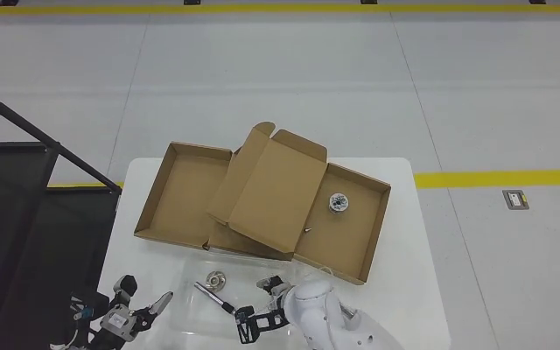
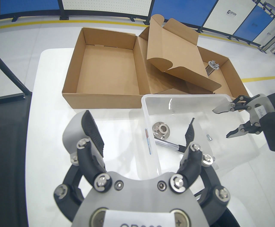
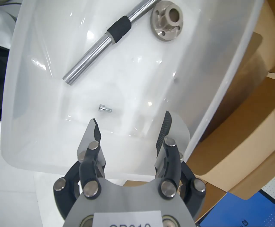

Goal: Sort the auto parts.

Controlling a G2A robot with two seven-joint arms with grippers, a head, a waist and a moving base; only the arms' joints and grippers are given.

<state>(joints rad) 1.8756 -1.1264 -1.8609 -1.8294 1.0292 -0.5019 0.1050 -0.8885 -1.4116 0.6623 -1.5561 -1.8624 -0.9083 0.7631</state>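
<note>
Our right end effector (image 3: 131, 120) hangs with its fingers spread wide and nothing between them, just above one end of the clear plastic bin (image 3: 21, 86). It is over a small screw (image 3: 104, 108) that lies loose on the bin's floor. Farther along the same floor we see a steel rod (image 3: 86, 62) with a black band round it. Beside the rod's far end a round flanged hub (image 3: 167, 19) rests flat with its bore facing up. Rod and hub are close, but we cannot tell whether they touch. Our left end effector (image 2: 139, 119) is likewise released and holds nothing, poised at the opposite end of the bin. A toothed metal part (image 1: 339, 202) sits with another small screw in the right cardboard box (image 1: 363, 236), well apart from the bin. The left cardboard box (image 1: 175, 201) lies open next to it, and a folded cardboard lid (image 1: 271, 192) leans tilted where the two meet. All of it stands on the white bench (image 1: 411, 289).
</note>
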